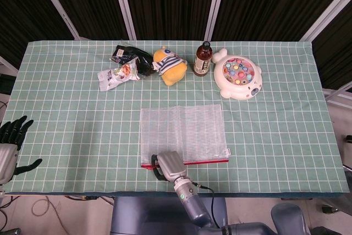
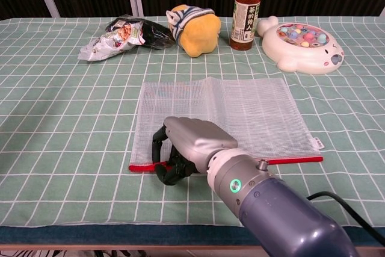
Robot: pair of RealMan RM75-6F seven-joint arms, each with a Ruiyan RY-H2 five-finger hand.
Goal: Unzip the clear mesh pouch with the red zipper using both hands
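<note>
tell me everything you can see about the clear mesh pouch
The mesh pouch is a flat, translucent white rectangle with a fine grid weave, lying on the green checked tablecloth. A red zipper runs along its near edge. The right hand rests curled over the zipper's left end, fingers hiding the pull.

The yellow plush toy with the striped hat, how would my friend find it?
Look along the far edge of the green checked tablecloth. The yellow plush toy with the striped hat sits between crumpled snack bags and a brown bottle; it alone is soft and yellow.
</note>
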